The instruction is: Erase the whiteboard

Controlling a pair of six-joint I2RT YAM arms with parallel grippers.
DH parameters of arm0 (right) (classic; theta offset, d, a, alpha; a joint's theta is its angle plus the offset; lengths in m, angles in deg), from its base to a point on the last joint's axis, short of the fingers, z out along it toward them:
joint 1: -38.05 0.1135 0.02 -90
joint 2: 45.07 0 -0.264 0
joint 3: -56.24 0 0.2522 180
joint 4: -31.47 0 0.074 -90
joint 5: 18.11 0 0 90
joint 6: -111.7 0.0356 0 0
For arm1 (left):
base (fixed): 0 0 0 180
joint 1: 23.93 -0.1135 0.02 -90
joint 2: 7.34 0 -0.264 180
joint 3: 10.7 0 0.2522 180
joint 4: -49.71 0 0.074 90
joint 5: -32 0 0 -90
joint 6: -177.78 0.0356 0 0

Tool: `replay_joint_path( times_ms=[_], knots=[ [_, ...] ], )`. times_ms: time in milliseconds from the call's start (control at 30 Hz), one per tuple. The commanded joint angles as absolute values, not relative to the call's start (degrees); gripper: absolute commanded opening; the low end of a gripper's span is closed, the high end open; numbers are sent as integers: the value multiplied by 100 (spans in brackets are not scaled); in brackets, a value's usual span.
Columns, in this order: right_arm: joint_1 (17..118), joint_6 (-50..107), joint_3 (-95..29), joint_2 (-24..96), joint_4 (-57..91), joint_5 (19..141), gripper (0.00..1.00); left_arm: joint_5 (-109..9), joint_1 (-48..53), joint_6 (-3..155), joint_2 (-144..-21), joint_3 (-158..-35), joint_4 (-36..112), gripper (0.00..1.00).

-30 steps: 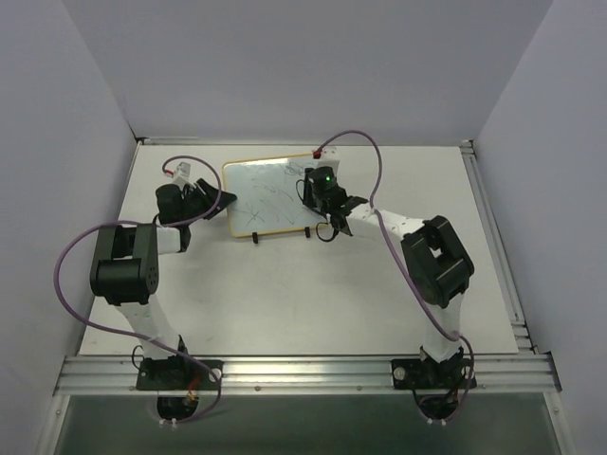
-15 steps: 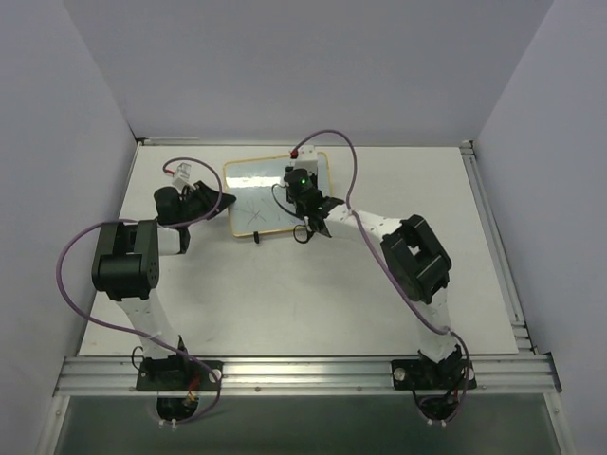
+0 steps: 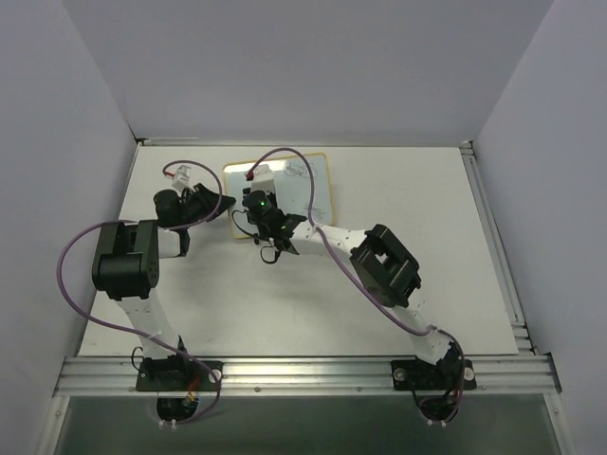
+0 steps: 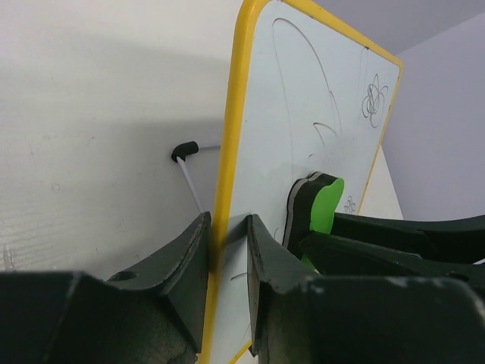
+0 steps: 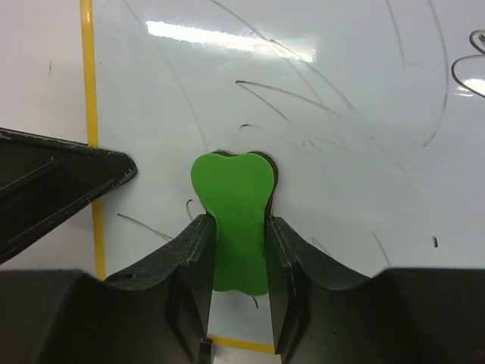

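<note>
The whiteboard (image 3: 311, 190), white with a yellow frame, stands tilted at the back of the table. My left gripper (image 3: 221, 206) is shut on its left edge; the left wrist view shows the jaws (image 4: 227, 227) clamped across the yellow frame of the board (image 4: 303, 114). My right gripper (image 3: 256, 203) is shut on the green eraser (image 5: 231, 205) and presses it against the board face (image 5: 341, 114) near the left end. The eraser also shows in the left wrist view (image 4: 322, 208). Faint strokes remain, and a dark scribble (image 4: 373, 98) sits near the board's far corner.
A black board foot (image 4: 184, 150) rests on the white table (image 3: 285, 294). Purple cables (image 3: 71, 275) loop off both arms. Grey walls close in at left, right and back. A metal rail (image 3: 303, 370) runs along the near edge.
My right gripper has swept the eraser leftward across the board, from its right side to its left end. The scribbles in the middle are not all wiped away. The left gripper has held still.
</note>
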State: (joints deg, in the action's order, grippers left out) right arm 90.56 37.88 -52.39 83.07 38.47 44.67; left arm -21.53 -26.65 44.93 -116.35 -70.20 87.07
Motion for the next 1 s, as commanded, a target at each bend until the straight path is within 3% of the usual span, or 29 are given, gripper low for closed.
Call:
replay_joint_path(
  times_ms=[0, 267, 433, 967],
  knots=[
    [8772, 3831, -4859, 7975, 3749, 4184, 1, -2091, -2656, 4498, -11694, -6973, 8983, 18],
    [7910, 4024, -3383, 7210, 4205, 4236, 1, -2055, -2674, 4463, -11720, -6946, 9115, 17],
    [7787, 3972, -3161, 7042, 4232, 4157, 1, -2055, -2683, 4463, -11729, -6929, 9141, 16],
    [9228, 3866, -4866, 8334, 3960, 4078, 1, -2073, -2674, 4480, -11685, -6894, 9097, 15]
  ],
)
